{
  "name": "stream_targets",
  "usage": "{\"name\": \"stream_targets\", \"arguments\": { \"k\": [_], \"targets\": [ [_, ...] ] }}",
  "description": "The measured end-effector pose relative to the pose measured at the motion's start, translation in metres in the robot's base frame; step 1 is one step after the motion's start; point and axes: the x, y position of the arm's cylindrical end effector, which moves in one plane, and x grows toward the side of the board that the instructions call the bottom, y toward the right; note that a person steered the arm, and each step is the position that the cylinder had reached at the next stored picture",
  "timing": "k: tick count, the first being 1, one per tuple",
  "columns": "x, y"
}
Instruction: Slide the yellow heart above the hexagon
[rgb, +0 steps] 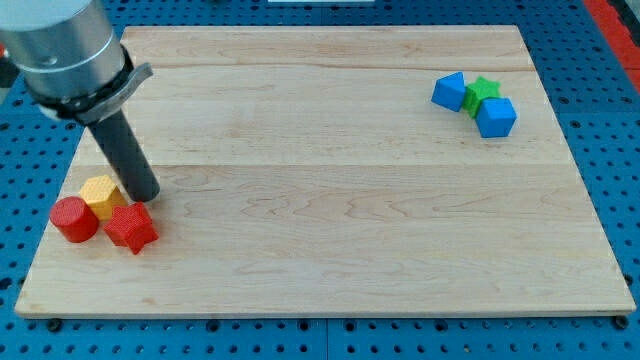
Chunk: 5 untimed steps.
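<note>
Gripper: we find none; our rod ends in my tip (145, 196), just right of the yellow block (101, 194).
Cluster: red cylinder (73, 218), red star (131, 227), on worktop (330, 200) lower left.
Heart shape: we cannot confirm.
Writing: none legible.

— Where does my tip (146, 196) sit?
— At the view's lower left, just beside the yellow block (100, 194), with the red cylinder (73, 219) and red star block (131, 228) near.
— And the view's upper right?
— Two blue blocks (449, 91) (496, 117) flank a green star block (482, 91) on the wooden board (330, 200).
</note>
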Motion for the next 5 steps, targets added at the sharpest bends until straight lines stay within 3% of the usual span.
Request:
{"name": "stream_targets", "arguments": {
  "k": [3,4,5],
  "targets": [
    [-0.167,-0.038],
    [-0.212,-0.077],
    [-0.227,-0.111]
  ]
}}
